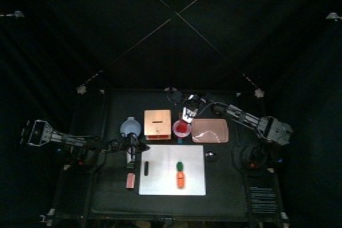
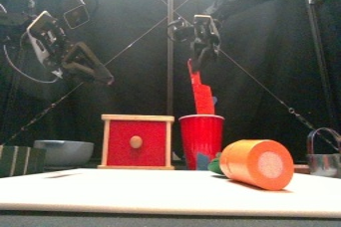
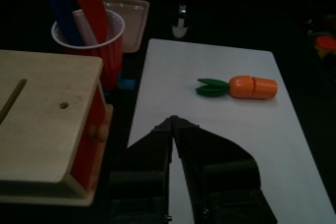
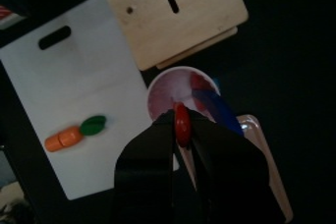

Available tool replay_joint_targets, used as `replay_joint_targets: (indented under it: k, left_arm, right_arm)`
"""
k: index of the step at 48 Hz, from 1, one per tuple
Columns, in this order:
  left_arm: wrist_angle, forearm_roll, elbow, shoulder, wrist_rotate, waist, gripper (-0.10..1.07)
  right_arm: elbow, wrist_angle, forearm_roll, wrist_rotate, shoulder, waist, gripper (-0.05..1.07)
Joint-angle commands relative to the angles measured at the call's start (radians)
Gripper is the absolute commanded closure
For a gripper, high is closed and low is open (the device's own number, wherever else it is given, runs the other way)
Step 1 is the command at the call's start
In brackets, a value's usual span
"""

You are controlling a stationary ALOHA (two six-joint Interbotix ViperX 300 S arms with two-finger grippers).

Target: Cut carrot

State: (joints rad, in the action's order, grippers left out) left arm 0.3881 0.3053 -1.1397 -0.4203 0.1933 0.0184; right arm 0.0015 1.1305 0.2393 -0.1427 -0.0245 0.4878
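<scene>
A short orange carrot (image 3: 251, 86) with a green tuft lies on the white cutting board (image 3: 250, 159), seen from above as carrot (image 1: 181, 176) on board (image 1: 195, 160). In the front view the carrot (image 2: 256, 163) looms near. My right gripper (image 4: 184, 140) is shut on a red knife (image 2: 198, 87) and holds it upright just above the red cup (image 2: 202, 137), its lower end in the cup; a blue utensil (image 4: 223, 111) stands in the cup. My left gripper (image 3: 175, 130) hovers open over the board's edge, apart from the carrot, beside the wooden box (image 3: 39, 120).
The wooden box (image 1: 162, 122) with a red front stands behind the board, the red cup (image 1: 183, 130) next to it. A pink tray (image 1: 214, 129) lies at the back right. A light blue bowl (image 2: 60, 151) sits at the left.
</scene>
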Motion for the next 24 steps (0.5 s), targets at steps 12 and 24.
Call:
replay_joint_targets:
  k: [12, 24]
  left_arm:
    - [0.011, 0.012, 0.046, -0.003, 0.000, -0.006, 0.46]
    - [0.011, 0.014, 0.063, 0.000, 0.002, -0.008, 0.46]
  right_arm:
    - [0.242, -0.301, -0.003, 0.003, -0.239, -0.064, 0.58]
    - [0.468, -0.604, 0.011, 0.003, -0.445, -0.137, 0.58]
